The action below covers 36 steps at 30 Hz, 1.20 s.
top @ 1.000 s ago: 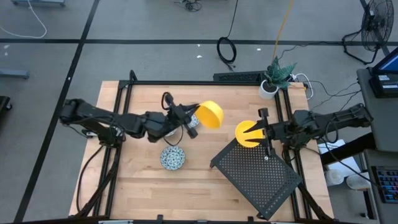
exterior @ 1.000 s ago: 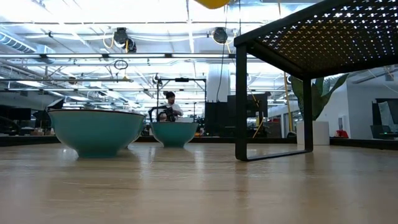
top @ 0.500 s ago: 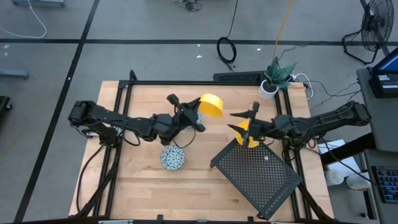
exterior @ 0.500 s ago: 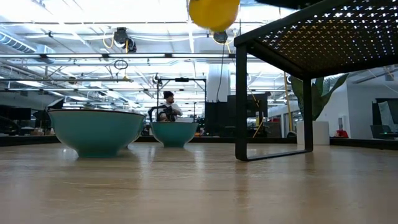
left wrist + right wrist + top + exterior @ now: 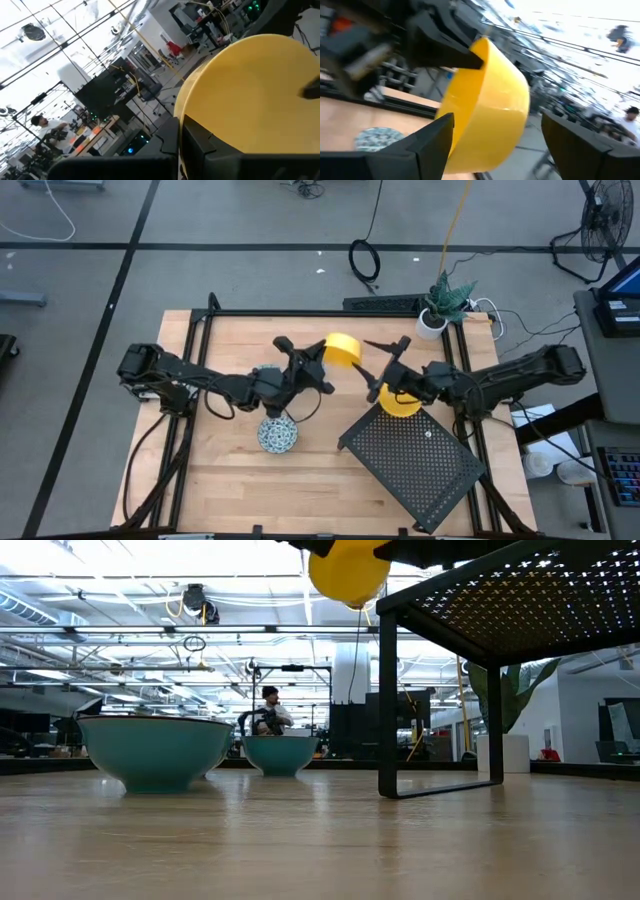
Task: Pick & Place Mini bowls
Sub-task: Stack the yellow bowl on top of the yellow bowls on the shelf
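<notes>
Our left gripper [image 5: 322, 360] is clamped on the rim of a yellow bowl [image 5: 343, 350] and holds it in the air above the middle of the table [image 5: 200, 480], while our right gripper [image 5: 383, 366] stands with its fingers spread wide just beside that bowl, not gripping it. From above we also see a second yellow bowl [image 5: 402, 402] resting on the far corner of the black perforated rack [image 5: 420, 465], under the right arm, and a blue-and-white patterned bowl [image 5: 278, 434] on the wood below the left arm; another patterned bowl [image 5: 268, 372] is partly hidden under the left wrist. A white plant pot [image 5: 432, 323] sits at the far right corner of the table. In the low view the held yellow bowl [image 5: 348, 574] hangs high beside the rack's top edge [image 5: 520, 600], and two teal bowls stand on the table, one large and near [image 5: 155, 752], one farther back [image 5: 281, 754]; a person [image 5: 269, 708] is in the room behind. In the left wrist view the yellow bowl [image 5: 255, 95] fills the right part of the frame, its rim pinched in our dark fingers [image 5: 200, 150]. In the right wrist view the bowl [image 5: 492, 107] sits between our two parted fingers [image 5: 427, 145], gripped from the far side by the left gripper [image 5: 457, 59], with the patterned bowl [image 5: 379, 137] on the table beneath.
</notes>
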### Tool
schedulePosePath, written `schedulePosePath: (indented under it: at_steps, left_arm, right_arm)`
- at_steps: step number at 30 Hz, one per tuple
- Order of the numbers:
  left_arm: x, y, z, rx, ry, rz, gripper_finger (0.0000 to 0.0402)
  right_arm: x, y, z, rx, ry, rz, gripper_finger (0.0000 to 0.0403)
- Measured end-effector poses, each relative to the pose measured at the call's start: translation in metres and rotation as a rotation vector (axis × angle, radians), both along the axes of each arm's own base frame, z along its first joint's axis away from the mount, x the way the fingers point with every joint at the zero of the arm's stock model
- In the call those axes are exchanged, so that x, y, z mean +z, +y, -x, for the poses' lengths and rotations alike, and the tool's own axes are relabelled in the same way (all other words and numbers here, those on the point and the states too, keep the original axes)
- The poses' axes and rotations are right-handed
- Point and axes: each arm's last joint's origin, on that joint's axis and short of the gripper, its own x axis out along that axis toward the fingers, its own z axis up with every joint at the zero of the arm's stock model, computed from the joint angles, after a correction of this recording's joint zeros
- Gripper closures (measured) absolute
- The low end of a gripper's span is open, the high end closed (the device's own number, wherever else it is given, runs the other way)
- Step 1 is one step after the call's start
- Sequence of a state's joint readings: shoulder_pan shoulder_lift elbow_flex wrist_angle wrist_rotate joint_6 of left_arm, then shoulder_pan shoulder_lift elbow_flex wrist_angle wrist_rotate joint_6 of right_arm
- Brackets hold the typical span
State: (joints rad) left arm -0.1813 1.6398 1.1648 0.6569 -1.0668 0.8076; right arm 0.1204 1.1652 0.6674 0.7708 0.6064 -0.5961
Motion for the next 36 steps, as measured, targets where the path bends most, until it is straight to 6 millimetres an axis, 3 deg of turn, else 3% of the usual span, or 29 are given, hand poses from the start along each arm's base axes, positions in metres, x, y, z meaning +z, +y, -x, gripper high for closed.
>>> schedulePosePath:
  at_steps: [6,10,17,21,28,36]
  left_arm:
    - [0.0,-0.003,0.0,-0.012,-0.016,0.013,0.0396]
    - [0.0,-0.009,0.001,-0.038,-0.044,0.036,0.0386]
    - [-0.001,-0.018,0.002,-0.063,-0.083,0.079,0.039]
    - [-0.001,-0.022,0.003,-0.093,-0.134,0.123,0.0368]
    - [-0.003,-0.032,0.002,-0.216,-0.167,0.168,0.0305]
    - [-0.003,-0.051,0.005,-0.301,-0.157,0.177,0.027]
  right_arm:
    - [-0.003,-0.009,-0.003,-0.05,-0.01,-0.037,0.015]
    - [-0.005,-0.009,-0.003,-0.05,0.002,-0.049,0.0191]
    - [-0.004,-0.01,-0.002,-0.079,0.016,-0.016,0.0315]
    - [-0.003,-0.011,-0.002,-0.097,0.021,0.0,0.0386]
    - [-0.005,-0.011,-0.002,-0.115,0.053,0.026,0.0398]
    - [-0.008,-0.011,-0.001,-0.114,0.096,0.031,0.0402]
